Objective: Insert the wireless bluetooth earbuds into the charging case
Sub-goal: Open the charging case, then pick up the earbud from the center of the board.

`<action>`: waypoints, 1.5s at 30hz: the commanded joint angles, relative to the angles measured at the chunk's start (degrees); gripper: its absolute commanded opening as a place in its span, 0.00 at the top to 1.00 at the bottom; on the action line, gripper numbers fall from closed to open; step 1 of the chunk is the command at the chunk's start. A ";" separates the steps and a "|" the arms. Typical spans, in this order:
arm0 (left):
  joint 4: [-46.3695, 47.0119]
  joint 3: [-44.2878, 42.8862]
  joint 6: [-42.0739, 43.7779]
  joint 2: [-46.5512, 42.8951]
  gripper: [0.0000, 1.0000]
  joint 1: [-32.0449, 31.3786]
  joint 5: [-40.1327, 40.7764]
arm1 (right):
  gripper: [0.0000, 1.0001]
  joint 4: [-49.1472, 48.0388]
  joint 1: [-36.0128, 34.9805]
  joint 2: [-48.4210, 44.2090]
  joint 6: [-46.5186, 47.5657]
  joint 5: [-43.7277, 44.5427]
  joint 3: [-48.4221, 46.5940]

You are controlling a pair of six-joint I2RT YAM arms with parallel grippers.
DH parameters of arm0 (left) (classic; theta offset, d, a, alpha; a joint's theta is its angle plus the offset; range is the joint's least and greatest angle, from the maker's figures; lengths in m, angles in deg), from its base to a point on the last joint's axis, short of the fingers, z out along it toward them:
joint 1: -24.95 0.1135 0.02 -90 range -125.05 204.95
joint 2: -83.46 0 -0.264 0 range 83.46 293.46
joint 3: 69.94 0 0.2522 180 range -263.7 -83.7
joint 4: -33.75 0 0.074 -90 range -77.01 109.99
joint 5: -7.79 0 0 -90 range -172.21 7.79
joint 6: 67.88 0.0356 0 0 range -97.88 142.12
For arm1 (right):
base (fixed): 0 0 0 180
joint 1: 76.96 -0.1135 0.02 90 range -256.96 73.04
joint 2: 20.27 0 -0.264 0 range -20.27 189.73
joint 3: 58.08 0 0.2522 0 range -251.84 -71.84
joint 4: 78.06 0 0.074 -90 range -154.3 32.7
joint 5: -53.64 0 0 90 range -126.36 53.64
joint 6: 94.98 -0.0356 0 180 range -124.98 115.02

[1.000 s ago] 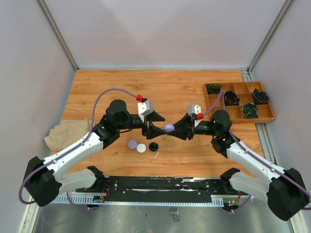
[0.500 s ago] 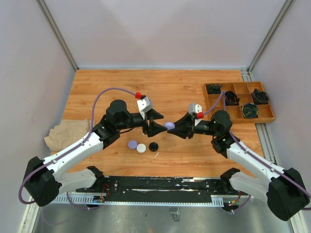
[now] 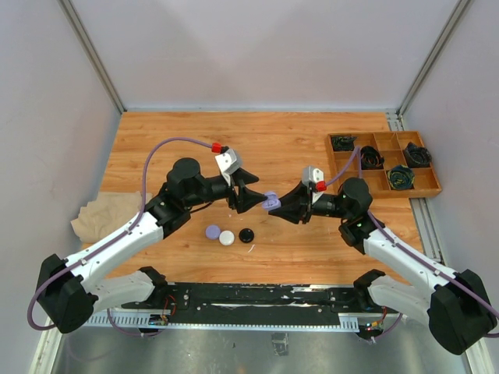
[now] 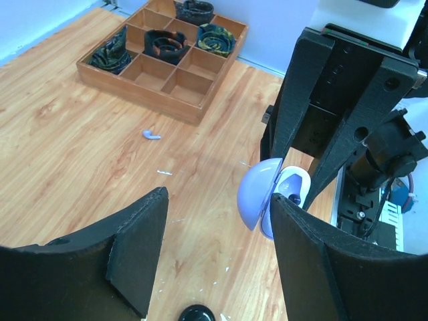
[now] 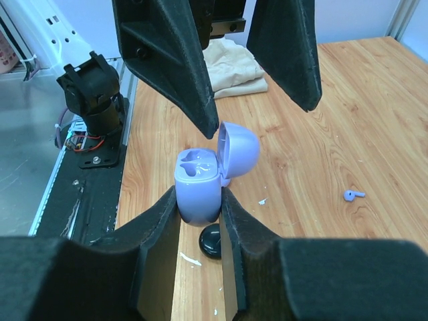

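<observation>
- Right fingers [image 5: 157,231]: clamped on lavender charging case [image 5: 198,182], lid open.
- Left fingers [image 4: 137,247]: spread, empty, beside case.
- Earbud [image 4: 151,134]: on desk [image 4: 80,160] beyond case, toward tray [image 4: 140,93]; I favour left.

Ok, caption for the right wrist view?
Right gripper holds the open lavender case, left gripper open just beyond it; one lavender earbud lies loose on the table.
</observation>
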 commanded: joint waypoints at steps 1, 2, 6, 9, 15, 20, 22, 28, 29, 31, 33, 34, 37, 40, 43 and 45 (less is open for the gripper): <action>1.06 -1.66 -0.47 -1.00 0.32 0.28 1.32 | 0.99 -0.05 0.31 -0.88 1.43 -0.11 0.87; 1.02 -1.60 -0.55 -1.01 0.32 0.35 1.41 | 0.99 0.07 0.36 -0.90 1.51 0.27 0.96; 1.05 -1.26 -1.23 -0.91 0.31 0.37 2.27 | 0.99 2.31 0.34 -0.87 2.86 3.16 1.00; 0.97 -0.76 -2.37 -0.60 0.30 0.46 4.88 | 0.99 4.55 0.40 -1.08 4.64 8.16 1.83; -0.62 -0.69 -6.88 2.93 0.29 2.27 14.00 | 0.99 5.11 0.71 -1.51 6.11 18.61 5.08; -2.24 -1.36 -12.08 7.76 0.29 6.02 18.49 | 0.99 3.65 0.73 -2.59 7.01 26.52 8.37; -2.50 -1.87 -13.66 10.24 0.30 7.50 19.02 | 0.99 2.86 0.71 -3.11 7.28 28.68 9.55; -1.45 -3.78 -16.50 19.09 0.30 11.28 19.31 | 0.99 -0.56 0.74 -4.32 7.09 35.08 12.86; -1.33 -4.24 -16.72 20.67 0.30 11.72 19.55 | 0.99 -0.89 0.69 -4.45 6.99 36.00 13.30; -1.31 -5.41 -17.08 24.30 0.30 12.64 19.57 | 0.99 -1.22 0.69 -5.04 6.97 37.34 13.92; -1.32 -6.90 -16.99 27.35 0.31 13.29 19.84 | 0.99 -1.70 0.73 -5.46 6.85 38.46 14.39; -1.47 -7.73 -16.62 28.96 0.31 13.59 19.97 | 0.99 -1.74 0.69 -5.30 6.87 38.87 14.47; -2.77 -11.05 -15.32 33.65 0.33 14.19 20.43 | 0.99 -1.87 0.74 -4.33 6.68 38.96 14.29; -5.16 -15.44 -13.99 38.48 0.35 14.71 21.39 | 0.99 -1.86 0.71 -4.34 6.71 38.86 14.27; -8.29 -19.34 -13.01 42.90 0.39 15.17 22.61 | 0.99 -1.66 0.73 -4.35 6.78 39.18 14.30; -9.69 -21.16 -12.55 45.01 0.39 15.35 24.04 | 0.99 -1.58 0.73 -4.26 6.88 39.12 14.26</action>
